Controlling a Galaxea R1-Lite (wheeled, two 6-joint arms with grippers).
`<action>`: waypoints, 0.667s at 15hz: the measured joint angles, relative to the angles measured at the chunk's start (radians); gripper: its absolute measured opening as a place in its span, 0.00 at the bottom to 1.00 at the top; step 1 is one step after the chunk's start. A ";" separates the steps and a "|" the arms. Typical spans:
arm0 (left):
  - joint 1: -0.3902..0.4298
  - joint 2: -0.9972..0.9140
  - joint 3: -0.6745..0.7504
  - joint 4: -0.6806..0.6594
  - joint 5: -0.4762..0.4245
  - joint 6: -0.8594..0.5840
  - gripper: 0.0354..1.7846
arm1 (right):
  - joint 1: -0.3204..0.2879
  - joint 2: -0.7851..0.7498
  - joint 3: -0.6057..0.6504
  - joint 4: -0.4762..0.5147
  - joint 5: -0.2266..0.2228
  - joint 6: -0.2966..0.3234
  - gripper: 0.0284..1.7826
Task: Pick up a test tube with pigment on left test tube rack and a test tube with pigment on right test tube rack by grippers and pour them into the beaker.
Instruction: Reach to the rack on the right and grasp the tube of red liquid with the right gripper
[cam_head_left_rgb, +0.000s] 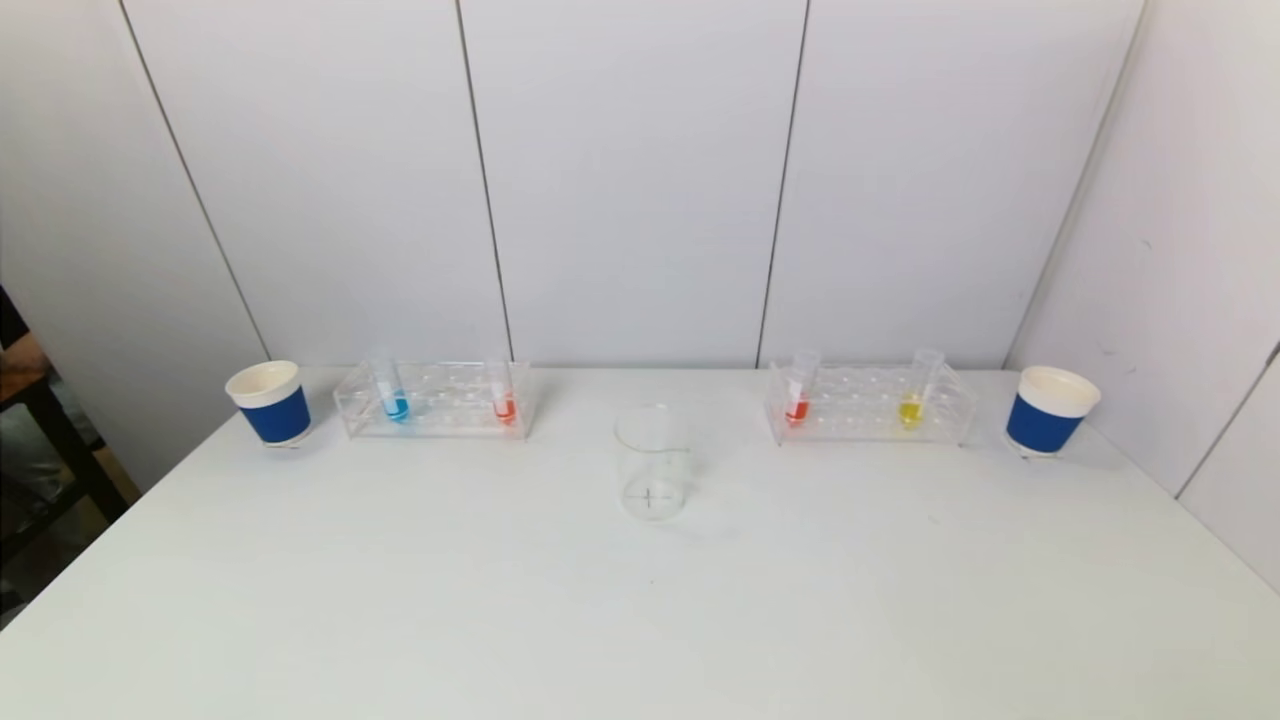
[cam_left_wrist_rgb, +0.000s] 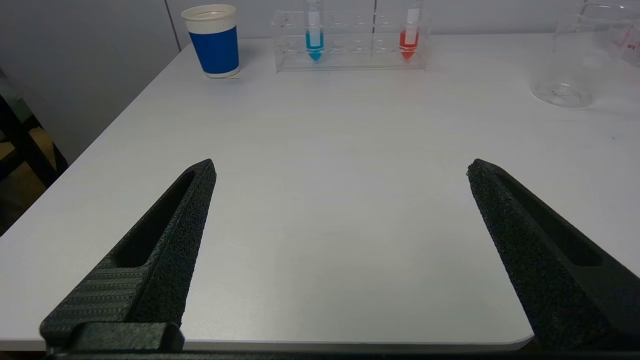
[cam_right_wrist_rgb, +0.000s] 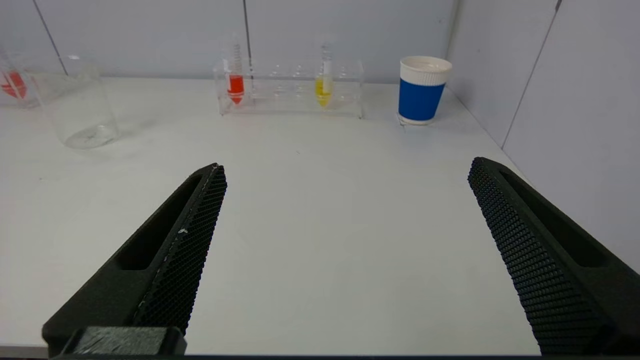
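A clear beaker (cam_head_left_rgb: 652, 463) stands empty at the table's middle. The left test tube rack (cam_head_left_rgb: 432, 400) holds a tube with blue pigment (cam_head_left_rgb: 394, 398) and one with red pigment (cam_head_left_rgb: 504, 400). On the right test tube rack (cam_head_left_rgb: 868, 404) stand a red-pigment tube (cam_head_left_rgb: 798, 400) and a yellow-pigment tube (cam_head_left_rgb: 912, 402). Neither arm shows in the head view. My left gripper (cam_left_wrist_rgb: 340, 167) hangs open over the table's near edge, far from the left rack (cam_left_wrist_rgb: 350, 42). My right gripper (cam_right_wrist_rgb: 345, 167) is open too, well short of the right rack (cam_right_wrist_rgb: 290, 87).
A blue paper cup (cam_head_left_rgb: 270, 403) stands left of the left rack, and another blue paper cup (cam_head_left_rgb: 1050, 410) right of the right rack. White wall panels close the back and right side. The table's left edge (cam_head_left_rgb: 120, 520) drops off beside dark furniture.
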 joint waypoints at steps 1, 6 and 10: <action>0.000 0.000 0.000 0.000 0.000 0.000 0.99 | 0.000 0.000 -0.044 0.016 0.020 0.000 0.99; 0.000 0.000 0.000 0.000 0.000 0.000 0.99 | 0.001 0.065 -0.238 0.123 0.047 -0.004 0.99; 0.000 0.000 0.000 -0.001 0.000 0.000 0.99 | 0.039 0.215 -0.381 0.118 0.050 -0.009 0.99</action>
